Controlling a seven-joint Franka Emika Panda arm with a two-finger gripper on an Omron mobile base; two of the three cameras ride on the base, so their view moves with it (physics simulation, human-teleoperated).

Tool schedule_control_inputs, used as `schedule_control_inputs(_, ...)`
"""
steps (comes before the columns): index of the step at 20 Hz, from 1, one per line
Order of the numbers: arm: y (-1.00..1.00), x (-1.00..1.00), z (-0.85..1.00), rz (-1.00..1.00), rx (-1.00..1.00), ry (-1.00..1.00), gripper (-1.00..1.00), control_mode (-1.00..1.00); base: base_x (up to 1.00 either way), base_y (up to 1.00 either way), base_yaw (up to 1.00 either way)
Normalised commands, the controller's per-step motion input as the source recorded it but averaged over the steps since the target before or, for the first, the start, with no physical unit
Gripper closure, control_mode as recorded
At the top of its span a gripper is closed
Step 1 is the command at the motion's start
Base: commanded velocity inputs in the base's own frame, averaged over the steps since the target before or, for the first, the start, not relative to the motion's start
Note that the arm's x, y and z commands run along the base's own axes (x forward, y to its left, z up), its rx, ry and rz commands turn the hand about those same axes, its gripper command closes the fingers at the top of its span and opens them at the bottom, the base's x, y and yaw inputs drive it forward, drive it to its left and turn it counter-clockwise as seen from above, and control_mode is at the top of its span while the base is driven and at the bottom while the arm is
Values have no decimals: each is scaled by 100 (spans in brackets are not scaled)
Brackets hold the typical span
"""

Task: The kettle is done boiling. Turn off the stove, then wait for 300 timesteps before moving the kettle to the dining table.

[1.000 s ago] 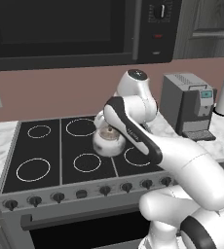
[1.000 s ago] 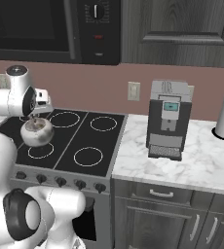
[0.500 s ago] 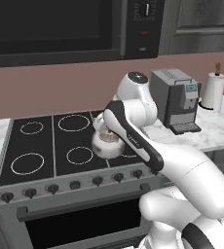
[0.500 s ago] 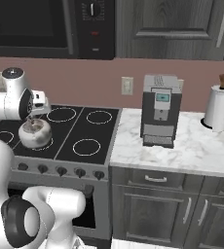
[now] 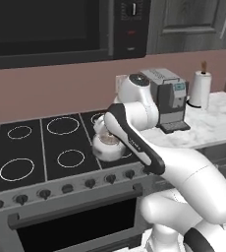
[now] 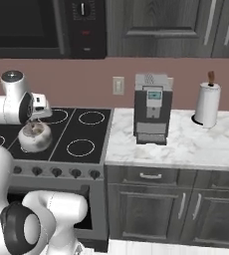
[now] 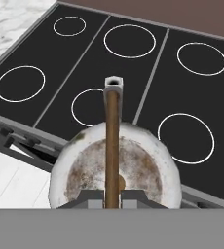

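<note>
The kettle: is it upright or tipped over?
Upright: the kettle hangs level by its brown handle, pinched between the fingers, above the stove.

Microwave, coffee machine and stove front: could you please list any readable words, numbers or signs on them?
None can be read.
Microwave panel: a dial and red marks, too blurred.
Coffee machine: a small bluish screen, nothing legible.
Stove knobs: no visible markings.
</note>
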Motion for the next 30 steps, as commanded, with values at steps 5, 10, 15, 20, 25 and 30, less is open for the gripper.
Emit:
schedule_control_inputs(5,0,0,0,0,0,0,100,100,-17,-27,-24)
schedule_control_inputs(10,0,0,0,0,0,0,100,100,-15,-16,-26)
schedule_control_inputs(15,0,0,0,0,0,0,100,100,-22,-26,-29)
schedule_control_inputs(20,0,0,0,0,0,0,100,100,-28,-26,-39)
schedule_control_inputs(25,0,0,0,0,0,0,100,100,-30,-36,-39)
schedule_control_inputs(30,0,0,0,0,0,0,100,100,-32,-25,-41)
